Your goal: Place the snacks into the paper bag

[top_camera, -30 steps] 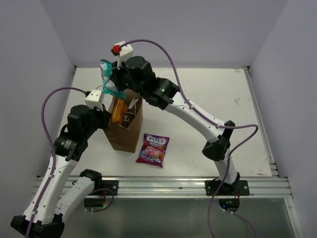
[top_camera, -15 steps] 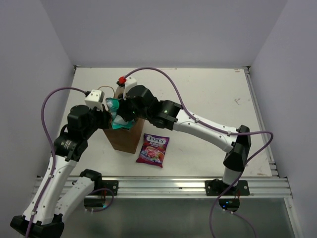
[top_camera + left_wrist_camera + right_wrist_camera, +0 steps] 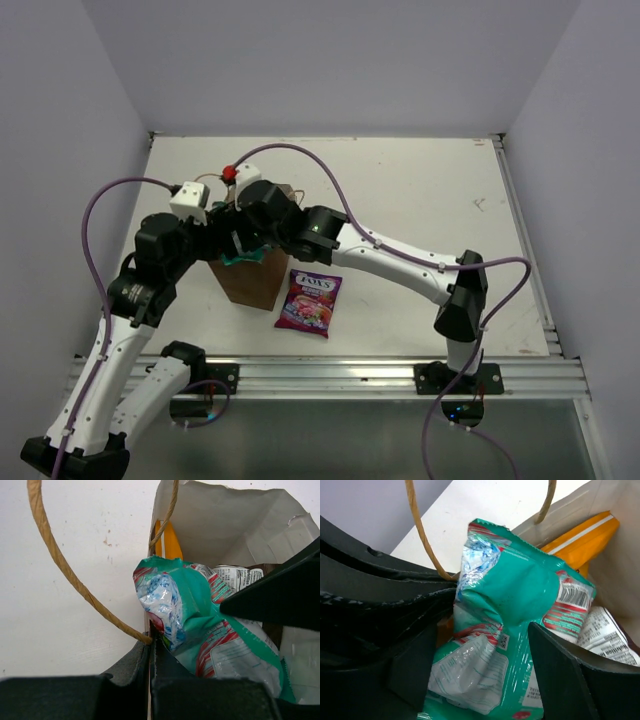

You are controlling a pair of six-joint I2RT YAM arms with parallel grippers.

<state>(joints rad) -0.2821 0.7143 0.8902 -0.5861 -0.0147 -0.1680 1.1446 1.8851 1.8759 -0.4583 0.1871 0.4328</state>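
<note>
Two arms at the paper bag. Left gripper is clamped on its left rim. Teal-white packet sits in the bag mouth, released by the right gripper, over the orange chip bag. Fox's candy bag lies flat on the table, just right of the paper bag.

The left claw, the right claw and the teal packet crowd the mouth of the paper bag; the far-right counter lies open.

A crumpled teal-white packet sits in the mouth of the upright paper bag, against an orange chip bag, while the purple candy bag lies flat just beside it.
</note>
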